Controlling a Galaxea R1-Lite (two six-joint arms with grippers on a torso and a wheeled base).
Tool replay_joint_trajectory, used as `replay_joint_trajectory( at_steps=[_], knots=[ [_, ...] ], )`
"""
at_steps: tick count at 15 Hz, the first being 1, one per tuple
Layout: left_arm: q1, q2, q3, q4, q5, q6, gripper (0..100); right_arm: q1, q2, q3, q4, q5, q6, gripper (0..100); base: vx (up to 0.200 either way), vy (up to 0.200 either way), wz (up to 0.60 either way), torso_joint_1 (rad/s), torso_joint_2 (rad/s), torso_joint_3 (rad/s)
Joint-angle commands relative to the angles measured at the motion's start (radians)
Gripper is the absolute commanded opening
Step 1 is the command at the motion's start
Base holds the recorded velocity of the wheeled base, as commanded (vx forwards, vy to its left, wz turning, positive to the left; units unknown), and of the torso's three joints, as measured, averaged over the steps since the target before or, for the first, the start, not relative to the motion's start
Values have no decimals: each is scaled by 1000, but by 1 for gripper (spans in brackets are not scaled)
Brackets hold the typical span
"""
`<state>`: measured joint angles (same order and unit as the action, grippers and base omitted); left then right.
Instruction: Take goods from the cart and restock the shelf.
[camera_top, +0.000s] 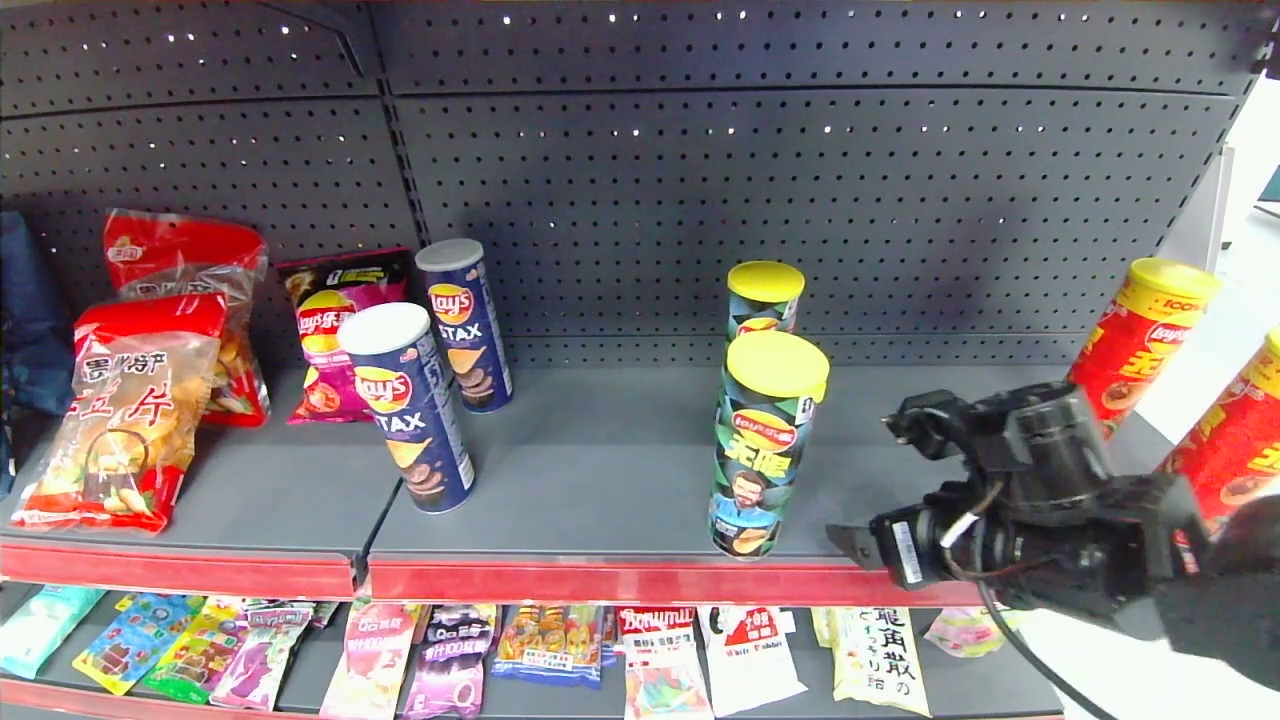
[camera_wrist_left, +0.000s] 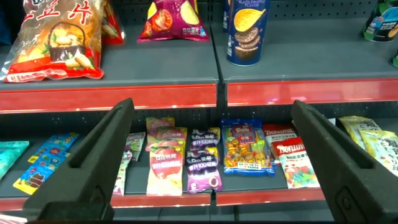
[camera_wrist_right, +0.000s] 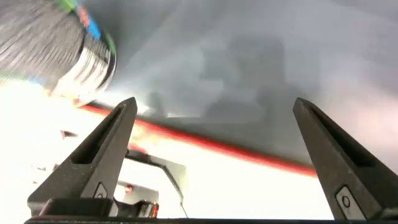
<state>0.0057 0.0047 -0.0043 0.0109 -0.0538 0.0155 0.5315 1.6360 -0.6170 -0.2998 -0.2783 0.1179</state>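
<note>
The grey shelf (camera_top: 620, 470) with a red front edge carries two green crisp cans with yellow lids, one at the front (camera_top: 765, 445) and one behind it (camera_top: 764, 298). Two blue cans (camera_top: 410, 405) stand further left. My right gripper (camera_top: 850, 542) hovers at the shelf's front edge, just right of the front green can. It is open (camera_wrist_right: 216, 102) and holds nothing, with that can's base (camera_wrist_right: 74, 56) off to one side. My left gripper (camera_wrist_left: 212, 106) is open and empty, facing the lower shelf's candy bags (camera_wrist_left: 205, 158).
Two red cans (camera_top: 1140, 335) lean at the shelf's right end, close behind my right arm. Snack bags (camera_top: 130, 410) and a purple crisp bag (camera_top: 335, 330) fill the left section. Bare shelf lies between the blue and green cans and right of the green ones.
</note>
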Motion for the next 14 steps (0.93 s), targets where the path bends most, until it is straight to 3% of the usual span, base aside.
replay_joint_trajectory(
  at_steps=[1, 4, 6, 8, 11, 13, 14],
  knots=[
    [0, 1, 0, 0, 0, 0, 100, -33, -456, 227, 4, 16, -37, 100, 0, 0, 0, 0, 0, 0],
    [0, 1, 0, 0, 0, 0, 100, -257, -832, 344, 10, 163, -210, 100, 0, 0, 0, 0, 0, 0],
    [0, 1, 0, 0, 0, 0, 100, -398, -1059, 413, 11, 292, -230, 100, 0, 0, 0, 0, 0, 0],
    [0, 1, 0, 0, 0, 0, 100, -435, -1251, 459, 57, 295, -230, 100, 0, 0, 0, 0, 0, 0],
    [0, 1, 0, 0, 0, 0, 100, -416, -1527, 454, 281, 291, -215, 100, 0, 0, 0, 0, 0, 0],
    [0, 1, 0, 0, 0, 0, 100, -418, -1536, 442, 341, 160, -164, 100, 0, 0, 0, 0, 0, 0],
    [0, 1, 0, 0, 0, 0, 100, -412, -1539, 462, 349, 171, -158, 100, 0, 0, 0, 0, 0, 0]
  ],
)
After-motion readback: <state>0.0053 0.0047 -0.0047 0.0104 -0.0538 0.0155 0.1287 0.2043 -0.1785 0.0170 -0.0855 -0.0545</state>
